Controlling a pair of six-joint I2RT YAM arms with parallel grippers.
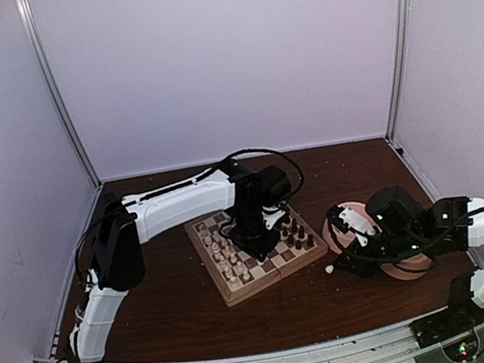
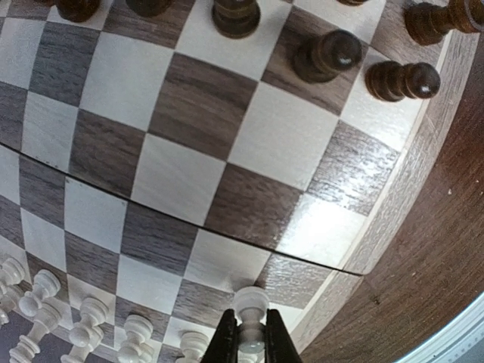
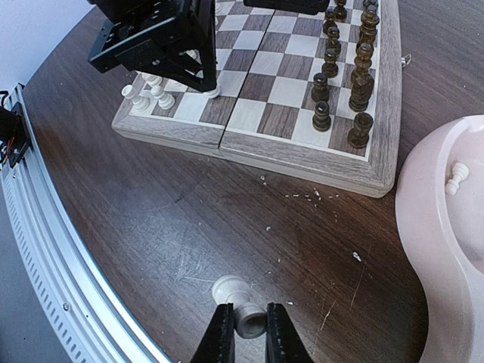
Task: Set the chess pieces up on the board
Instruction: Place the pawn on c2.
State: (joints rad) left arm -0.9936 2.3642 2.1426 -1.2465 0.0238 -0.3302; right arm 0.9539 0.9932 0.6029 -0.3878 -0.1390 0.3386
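Chess pieces [image 2: 83,325]: cream-white figures stood upright in close ranks along one edge of the board [image 2: 189,151], at the bottom of the left wrist view.
Board: lay open and flat at the centre of the dark wooden table [image 1: 180,311], turned at an angle to the arms, with its fold seam running across the checks.
Dark pieces [image 2: 325,57]: brown-black men lined the opposite edge of the board, well apart from the white ranks, with bare squares between.
Held pawn [image 2: 249,302]: a white pawn stood upright in front of the white row, near the board's pale border. Its base was hidden, so contact with the square could not be told.
Left gripper [image 2: 249,327]: reached over the board, black fingers clamped on the pawn, one on each side.
Raised piece [image 3: 240,302]: one white piece was held in the air above the table, off the board, between the board's border and the near rail [image 3: 45,249].
Right gripper [image 3: 248,336]: was raised over the table, fingers closed against either side of the raised piece.
Pink bowl [image 3: 439,219]: stood on the table just beside the board's dark-piece end, with a small white piece [image 3: 456,178] inside it.
Table: scratched, with pale specks scattered near the board's border.
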